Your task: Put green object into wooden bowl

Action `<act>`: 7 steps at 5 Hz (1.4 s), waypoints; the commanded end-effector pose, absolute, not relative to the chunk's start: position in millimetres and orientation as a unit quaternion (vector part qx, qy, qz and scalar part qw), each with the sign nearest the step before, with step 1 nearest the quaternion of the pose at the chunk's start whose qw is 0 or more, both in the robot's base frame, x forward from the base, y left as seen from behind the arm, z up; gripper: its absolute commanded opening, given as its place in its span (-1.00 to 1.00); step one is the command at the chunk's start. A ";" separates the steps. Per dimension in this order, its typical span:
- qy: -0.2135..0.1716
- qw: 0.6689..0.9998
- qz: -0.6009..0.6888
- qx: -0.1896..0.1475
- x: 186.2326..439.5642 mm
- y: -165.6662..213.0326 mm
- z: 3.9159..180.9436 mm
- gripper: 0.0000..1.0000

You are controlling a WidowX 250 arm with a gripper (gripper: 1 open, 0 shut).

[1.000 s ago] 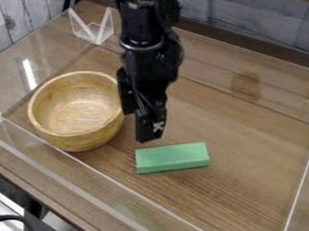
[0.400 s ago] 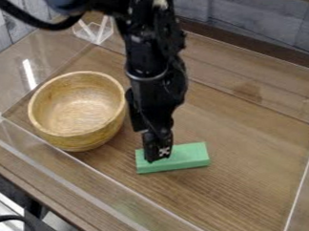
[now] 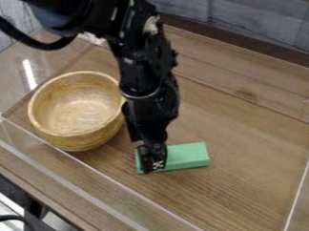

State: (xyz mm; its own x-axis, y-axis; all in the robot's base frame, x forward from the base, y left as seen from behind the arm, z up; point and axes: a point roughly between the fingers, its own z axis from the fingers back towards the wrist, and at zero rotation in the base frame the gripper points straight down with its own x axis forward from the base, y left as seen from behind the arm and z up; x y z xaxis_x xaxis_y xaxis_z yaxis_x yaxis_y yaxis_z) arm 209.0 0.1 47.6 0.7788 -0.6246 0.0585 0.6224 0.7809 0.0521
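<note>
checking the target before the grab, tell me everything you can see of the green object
The green object is a small flat rectangular block, plain matte green, lying flat on the wooden table just right of the wooden bowl, apart from it. The black claw has come down over its left end and hides that part; whether it touches the block cannot be told.

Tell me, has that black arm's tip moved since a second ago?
Yes. The gripper has dropped from beside the wooden bowl down onto the left end of the green object, which lies where it was.
</note>
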 end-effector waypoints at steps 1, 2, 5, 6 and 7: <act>-0.051 0.938 -0.342 0.018 213.3 2.1 51.2 1.00; -0.053 0.936 -0.346 0.018 214.4 -5.7 54.5 1.00; -0.060 0.936 -0.345 0.016 227.4 -17.1 57.1 1.00; -0.059 0.942 -0.331 0.013 234.1 -13.0 51.8 1.00; -0.059 0.927 -0.369 0.005 231.1 -6.2 59.3 1.00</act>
